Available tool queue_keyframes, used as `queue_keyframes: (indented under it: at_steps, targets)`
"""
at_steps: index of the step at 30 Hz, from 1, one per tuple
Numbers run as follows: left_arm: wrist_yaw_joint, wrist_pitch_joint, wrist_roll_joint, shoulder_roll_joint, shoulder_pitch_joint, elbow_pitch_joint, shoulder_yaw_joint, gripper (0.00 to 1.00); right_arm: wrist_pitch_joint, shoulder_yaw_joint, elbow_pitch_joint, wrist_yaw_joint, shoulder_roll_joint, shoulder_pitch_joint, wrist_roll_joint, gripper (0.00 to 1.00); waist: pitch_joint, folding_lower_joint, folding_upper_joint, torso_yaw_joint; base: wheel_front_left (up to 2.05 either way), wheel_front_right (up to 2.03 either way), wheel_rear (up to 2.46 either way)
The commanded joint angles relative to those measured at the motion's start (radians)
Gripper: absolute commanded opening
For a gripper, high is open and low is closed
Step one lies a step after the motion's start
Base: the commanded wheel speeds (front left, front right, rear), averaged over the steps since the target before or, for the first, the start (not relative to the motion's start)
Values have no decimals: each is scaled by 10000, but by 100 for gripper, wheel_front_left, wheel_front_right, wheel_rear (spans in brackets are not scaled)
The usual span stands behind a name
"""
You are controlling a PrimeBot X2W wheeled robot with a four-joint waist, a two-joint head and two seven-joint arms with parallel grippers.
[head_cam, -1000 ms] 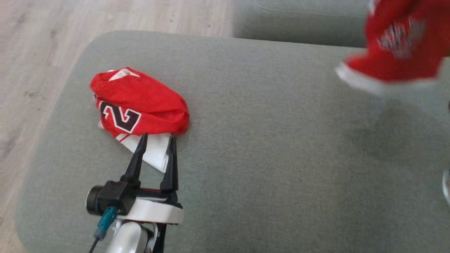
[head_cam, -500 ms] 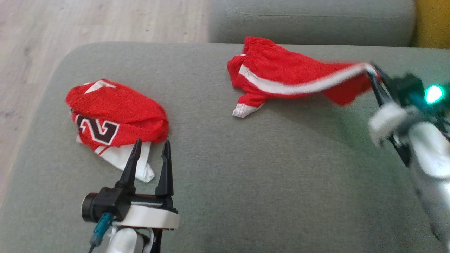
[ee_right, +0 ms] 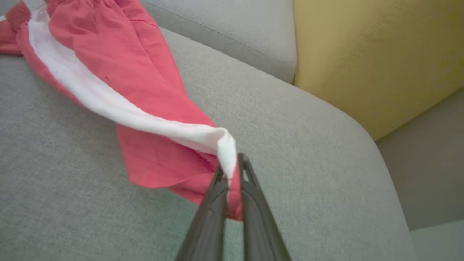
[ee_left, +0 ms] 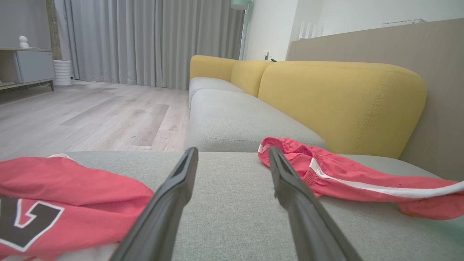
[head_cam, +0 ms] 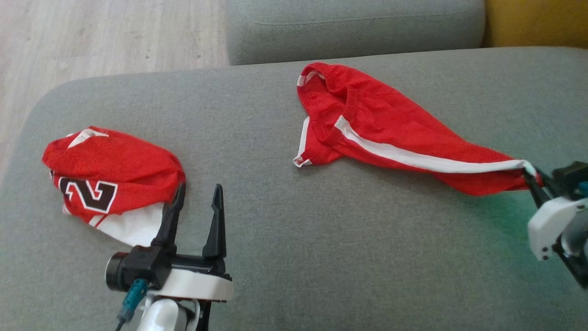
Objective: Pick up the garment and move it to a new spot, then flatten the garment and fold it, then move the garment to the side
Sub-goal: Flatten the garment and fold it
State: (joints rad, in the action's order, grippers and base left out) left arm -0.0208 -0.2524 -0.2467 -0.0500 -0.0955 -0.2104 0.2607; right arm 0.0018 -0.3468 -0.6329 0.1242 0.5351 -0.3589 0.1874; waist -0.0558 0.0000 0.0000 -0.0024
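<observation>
Shorts (head_cam: 367, 115): red mesh, white side stripe, elastic waist; stretched in a long twisted band across grey sofa seat (head_cam: 321, 239), right of centre.
Right end effector (head_cam: 531, 180): low at seat's right edge, fingers pressed together, pinching the shorts' striped hem corner.
Left end effector (head_cam: 196, 196): fingers spread, hovering just beside crumpled red jersey (head_cam: 115, 158).

The left gripper (head_cam: 199, 187) has two long black fingers (head_cam: 171, 220) that taper to points, set on a black block (head_cam: 151, 259) above a rounded white collar (head_cam: 197, 286), with a stubby black camera barrel (head_cam: 115, 274) on one side, a teal connector (head_cam: 132, 296) trailing a thin dark cable (head_cam: 121, 324), and a glossy pale forearm (head_cam: 163, 317) below. The right gripper (head_cam: 529, 175) has the same slim dark fingers, a boxy white housing (head_cam: 549, 225) and a black module (head_cam: 569, 174) mounted on it; seen close, the fingers are matte charcoal.
</observation>
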Motion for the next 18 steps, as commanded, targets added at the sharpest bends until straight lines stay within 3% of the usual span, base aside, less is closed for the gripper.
queue_keyframes:
  at_steps: [1,4,9,18]
  targets:
    - [-19,-93,47,-3,-345,300,-319,100,44,426,706,65,283,1,-35,100,-31,0,0,-98,0,0,0]
    - [-25,-93,74,-3,-440,321,-354,100,-359,1460,1684,65,-209,284,-327,100,-124,0,0,-190,0,0,0]
    - [-85,-93,119,-3,-634,336,-351,100,-1474,2903,3403,65,-1718,655,-899,100,-232,0,0,-205,0,0,0]
    - [-153,-93,122,-3,-730,349,-350,100,-2552,2690,5043,65,-4272,1444,-1079,100,-271,0,0,-88,0,0,0]
